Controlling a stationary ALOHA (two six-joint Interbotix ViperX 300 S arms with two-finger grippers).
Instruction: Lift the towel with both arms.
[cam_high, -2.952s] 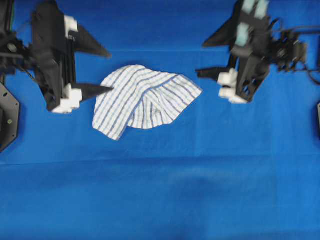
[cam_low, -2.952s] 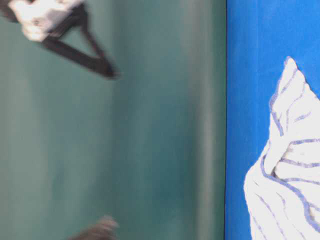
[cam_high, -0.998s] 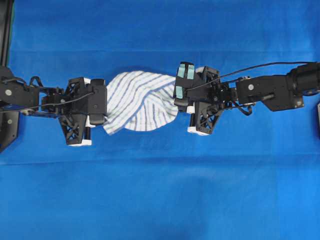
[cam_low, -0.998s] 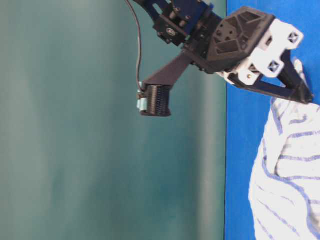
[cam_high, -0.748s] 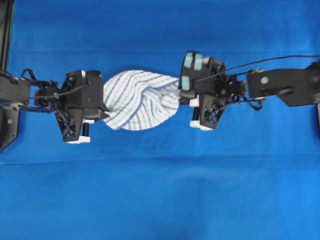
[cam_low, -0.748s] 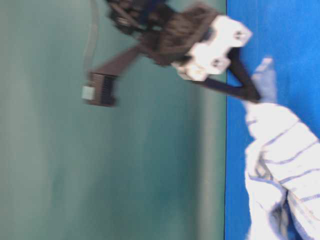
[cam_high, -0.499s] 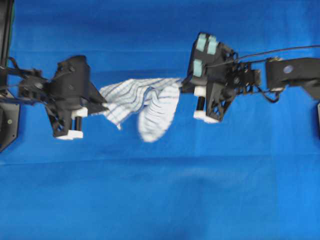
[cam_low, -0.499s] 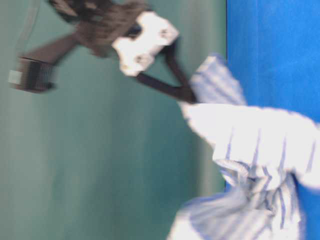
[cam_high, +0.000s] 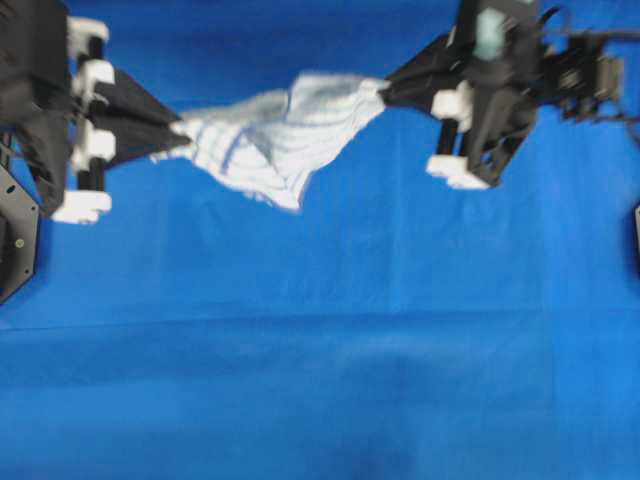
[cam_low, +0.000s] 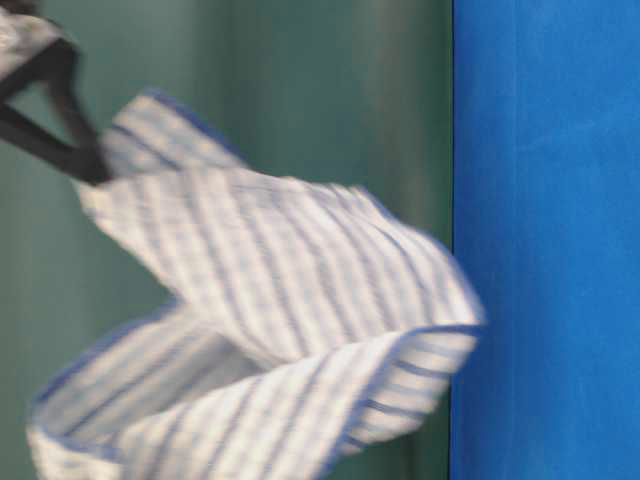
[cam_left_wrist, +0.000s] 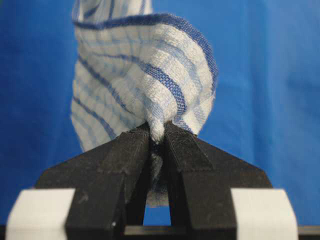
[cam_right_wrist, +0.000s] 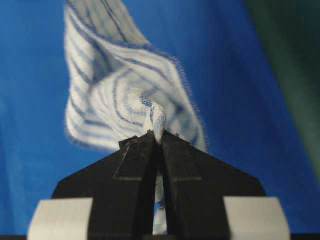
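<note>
Small soft white towel with thin blue-grey check stripes (cam_high: 270, 140) hangs in the air above the large plain blue cloth (cam_high: 320, 340) on the tabletop, slung between both hands. Left hand (cam_high: 178, 132) clamped tight on one bunched corner; right hand (cam_high: 385, 92) likewise on the opposite one.

Judgement: raise both hands evenly and keep their spacing; pulling apart could tear a corner free. Nothing else nearby obstructs.

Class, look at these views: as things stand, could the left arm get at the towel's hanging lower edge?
Probably not: the left gripper is shut on the towel, as is the right gripper, so neither is free to reach the sagging edge.
</note>
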